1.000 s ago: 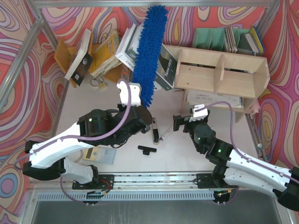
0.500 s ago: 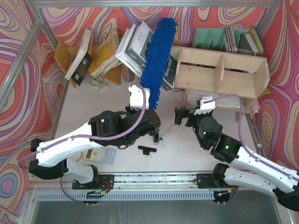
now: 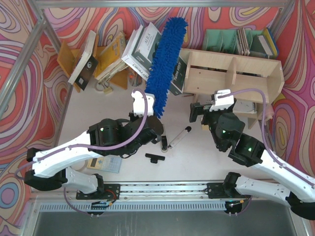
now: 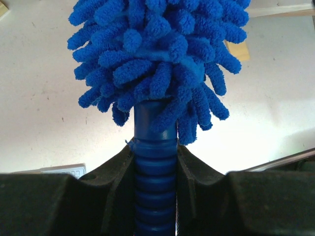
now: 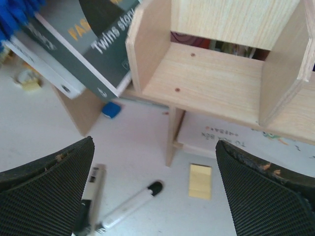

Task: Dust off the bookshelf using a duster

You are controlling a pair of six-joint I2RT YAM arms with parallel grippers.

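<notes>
The pale plywood bookshelf (image 3: pixel 231 73) stands at the back right; its compartments also show in the right wrist view (image 5: pixel 211 83). The blue fluffy duster (image 3: pixel 165 61) points up and back, its head just left of the bookshelf's left end, over leaning books. My left gripper (image 3: pixel 147 117) is shut on the duster's ribbed blue handle (image 4: pixel 155 172), with the fluffy head (image 4: pixel 157 54) right above the jaws. My right gripper (image 3: pixel 201 114) is open and empty, high in front of the bookshelf's left part; its fingers (image 5: pixel 54 182) frame the table below the shelf.
Leaning books (image 3: pixel 142 49) and an orange-yellow rack (image 3: pixel 103 56) stand at the back left. Green file holders (image 3: pixel 231 42) sit behind the shelf. A white marker (image 3: pixel 178 136), a black tool (image 3: pixel 154 158), a calculator (image 3: pixel 104 163) and a yellow note pad (image 5: pixel 200 181) lie on the table.
The left arm swung the duster rightwards toward the bookshelf's left end, then drew back a little. The right arm moved back and right, closer to the shelf.
</notes>
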